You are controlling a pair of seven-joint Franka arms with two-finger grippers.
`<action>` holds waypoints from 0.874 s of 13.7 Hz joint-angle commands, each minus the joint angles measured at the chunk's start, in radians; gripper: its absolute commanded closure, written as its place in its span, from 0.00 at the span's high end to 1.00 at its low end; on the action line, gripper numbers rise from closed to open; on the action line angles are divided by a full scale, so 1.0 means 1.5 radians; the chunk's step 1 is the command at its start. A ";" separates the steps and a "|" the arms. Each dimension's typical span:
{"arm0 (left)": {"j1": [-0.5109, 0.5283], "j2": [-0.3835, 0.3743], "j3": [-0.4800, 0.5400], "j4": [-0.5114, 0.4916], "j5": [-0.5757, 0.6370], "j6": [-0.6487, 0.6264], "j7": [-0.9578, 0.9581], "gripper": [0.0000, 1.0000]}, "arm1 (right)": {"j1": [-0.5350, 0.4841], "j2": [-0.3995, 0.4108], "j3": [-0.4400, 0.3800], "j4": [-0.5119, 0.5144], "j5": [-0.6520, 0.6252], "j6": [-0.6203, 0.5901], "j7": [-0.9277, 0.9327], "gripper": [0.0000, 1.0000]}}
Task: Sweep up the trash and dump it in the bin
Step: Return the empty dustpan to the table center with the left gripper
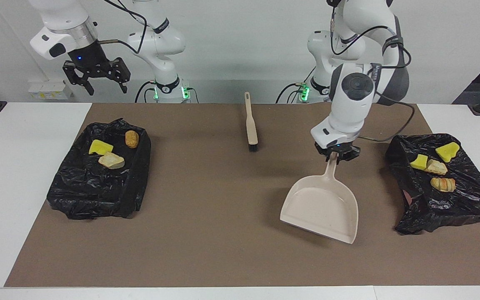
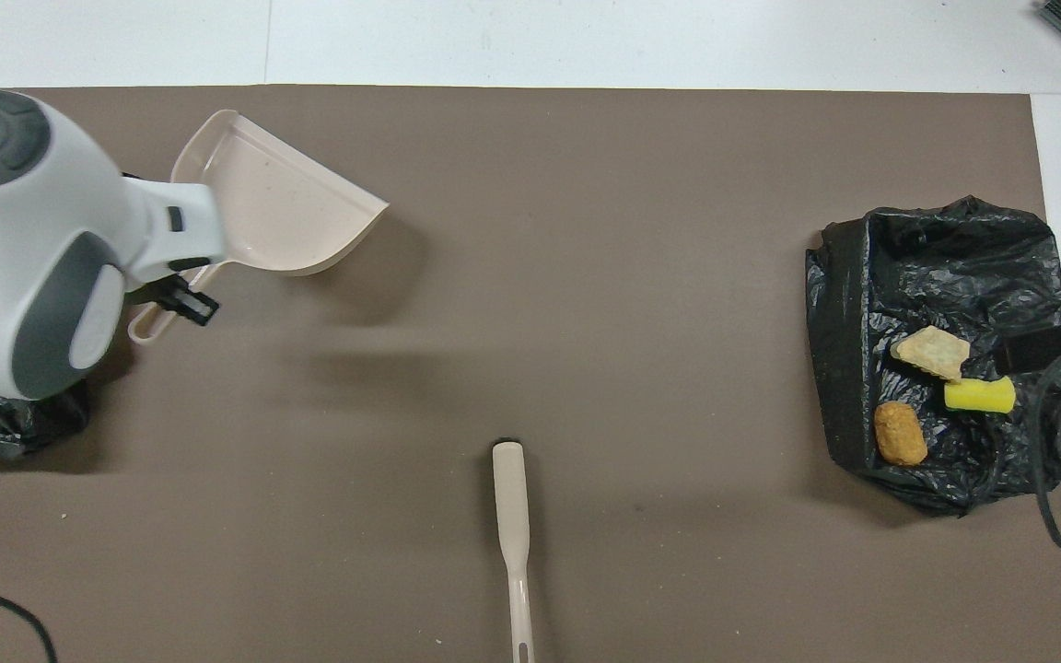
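left gripper (image 1: pixel 335 157): we see it clamped on the empty dustpan (image 1: pixel 321 207) handle; a careless set-down could tip it
right gripper (image 1: pixel 96 81): fingers apart, waiting

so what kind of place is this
Most likely a robotics lab bench: two arms bolted at a table edge, a brown mat, and staged props, namely a dustpan, a brush and two bag-lined bins.

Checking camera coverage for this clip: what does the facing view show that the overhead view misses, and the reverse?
Facing only: four scraps in the bin at the left arm's end, and the open right gripper, waiting, raised.
Overhead only: nothing notable; the left arm hides that bin.
Both: the left gripper shut on the empty dustpan, the brush, and three scraps in the other bin.
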 commanded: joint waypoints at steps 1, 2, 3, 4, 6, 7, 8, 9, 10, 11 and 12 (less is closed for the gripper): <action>-0.058 0.055 0.015 0.056 -0.028 0.005 -0.115 0.00 | -0.010 -0.015 0.008 -0.024 -0.018 0.025 -0.025 1.00; -0.073 0.079 0.015 0.083 -0.032 0.010 -0.166 0.00 | -0.010 -0.019 0.007 -0.034 -0.018 0.032 -0.025 1.00; -0.087 0.092 0.015 0.100 -0.051 0.021 -0.204 0.00 | -0.010 -0.023 0.008 -0.038 -0.018 0.032 -0.023 1.00; -0.099 0.097 0.015 0.104 -0.070 0.035 -0.234 0.00 | -0.010 -0.025 0.008 -0.039 -0.018 0.031 -0.023 1.00; -0.129 0.114 0.016 0.106 -0.075 0.071 -0.281 0.00 | -0.010 -0.025 0.008 -0.039 -0.018 0.031 -0.026 1.00; -0.133 0.121 0.014 0.110 -0.077 0.077 -0.300 0.00 | -0.010 -0.025 0.008 -0.039 -0.018 0.031 -0.026 1.00; -0.145 0.138 0.015 0.116 -0.077 0.090 -0.308 0.00 | -0.010 -0.025 0.008 -0.040 -0.018 0.031 -0.026 1.00; -0.158 0.163 0.015 0.135 -0.076 0.098 -0.317 0.00 | -0.010 -0.026 0.008 -0.043 -0.017 0.031 -0.026 1.00; -0.159 0.184 0.015 0.160 -0.077 0.093 -0.333 0.00 | -0.010 -0.027 0.008 -0.043 -0.018 0.030 -0.026 1.00; -0.159 0.194 0.015 0.167 -0.077 0.094 -0.339 0.00 | -0.010 -0.027 0.008 -0.043 -0.018 0.030 -0.026 1.00; -0.159 0.196 0.014 0.166 -0.077 0.098 -0.339 0.00 | -0.010 -0.027 0.008 -0.043 -0.018 0.031 -0.026 1.00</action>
